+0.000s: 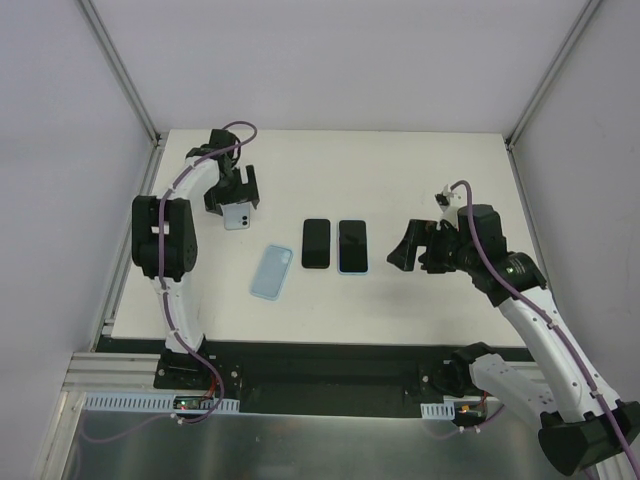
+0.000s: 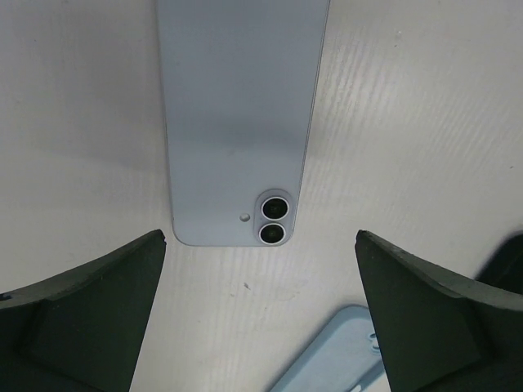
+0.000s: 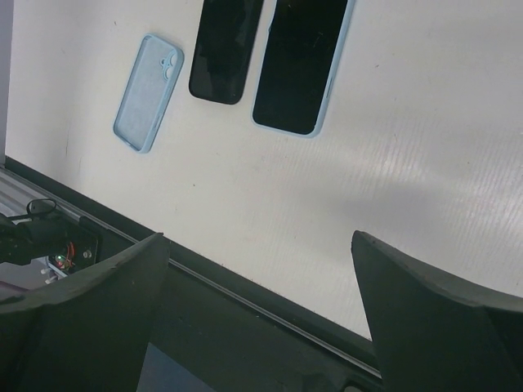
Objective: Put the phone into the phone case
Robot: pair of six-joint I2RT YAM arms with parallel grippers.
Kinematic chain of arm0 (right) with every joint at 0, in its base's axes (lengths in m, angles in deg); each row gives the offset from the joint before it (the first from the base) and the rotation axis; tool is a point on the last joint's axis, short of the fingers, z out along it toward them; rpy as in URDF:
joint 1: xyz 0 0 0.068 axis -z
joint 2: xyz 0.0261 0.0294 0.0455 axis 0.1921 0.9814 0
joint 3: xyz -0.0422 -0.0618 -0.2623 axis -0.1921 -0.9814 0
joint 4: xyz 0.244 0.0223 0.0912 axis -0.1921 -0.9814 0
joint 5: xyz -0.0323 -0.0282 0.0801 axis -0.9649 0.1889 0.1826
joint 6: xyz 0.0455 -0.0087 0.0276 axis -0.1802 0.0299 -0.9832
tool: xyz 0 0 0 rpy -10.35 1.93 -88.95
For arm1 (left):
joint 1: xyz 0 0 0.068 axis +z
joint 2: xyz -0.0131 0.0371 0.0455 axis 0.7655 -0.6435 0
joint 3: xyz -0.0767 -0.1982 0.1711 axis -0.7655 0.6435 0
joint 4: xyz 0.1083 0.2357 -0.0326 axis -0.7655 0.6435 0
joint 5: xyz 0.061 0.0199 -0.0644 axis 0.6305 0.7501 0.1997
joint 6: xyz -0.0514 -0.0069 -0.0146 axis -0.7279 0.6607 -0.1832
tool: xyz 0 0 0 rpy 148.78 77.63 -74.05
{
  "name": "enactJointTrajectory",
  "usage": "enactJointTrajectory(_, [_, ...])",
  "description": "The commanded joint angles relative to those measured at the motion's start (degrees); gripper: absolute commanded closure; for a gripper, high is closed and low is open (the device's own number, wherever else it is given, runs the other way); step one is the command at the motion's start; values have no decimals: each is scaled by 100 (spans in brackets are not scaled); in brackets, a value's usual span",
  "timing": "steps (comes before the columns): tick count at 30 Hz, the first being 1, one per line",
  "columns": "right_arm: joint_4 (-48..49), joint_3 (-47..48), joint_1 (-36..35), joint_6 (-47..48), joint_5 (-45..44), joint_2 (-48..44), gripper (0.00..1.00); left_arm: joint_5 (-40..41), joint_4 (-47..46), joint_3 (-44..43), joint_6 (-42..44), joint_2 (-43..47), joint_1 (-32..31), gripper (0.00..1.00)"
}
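A pale blue phone [image 2: 237, 122] lies face down on the white table, its twin camera lenses toward my left gripper [image 2: 260, 237]. That gripper is open, and the phone rests just beyond its fingertips, touching neither. From above, the phone [image 1: 238, 216] sits at the back left under the left gripper [image 1: 235, 195]. An empty light blue phone case [image 1: 271, 272] lies nearer the front; one corner [image 2: 343, 359] shows by the left gripper's right finger. My right gripper [image 1: 412, 250] hovers open and empty right of centre. Its wrist view shows the case [image 3: 147, 91] far off.
A black phone [image 1: 316, 243] and a screen-up phone with a blue rim [image 1: 352, 246] lie side by side mid-table, and the right wrist view shows both the black phone [image 3: 226, 49] and the blue-rimmed phone [image 3: 301, 65]. The table's dark front rail [image 3: 245, 302] runs below the right gripper. White walls enclose the table.
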Motion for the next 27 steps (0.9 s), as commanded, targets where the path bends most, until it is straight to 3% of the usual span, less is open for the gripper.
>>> enactJointTrajectory(1, [-51, 293, 14, -75, -101, 14, 4, 96, 301, -357, 650, -220, -46, 1])
enactJointTrajectory(12, [-34, 222, -4, -111, -171, -3, 4, 570, 363, -718, 914, -818, -55, 7])
enactJointTrajectory(27, [28, 152, 5, -93, -206, 41, 4, 209, 381, -929, 871, -1275, -72, 28])
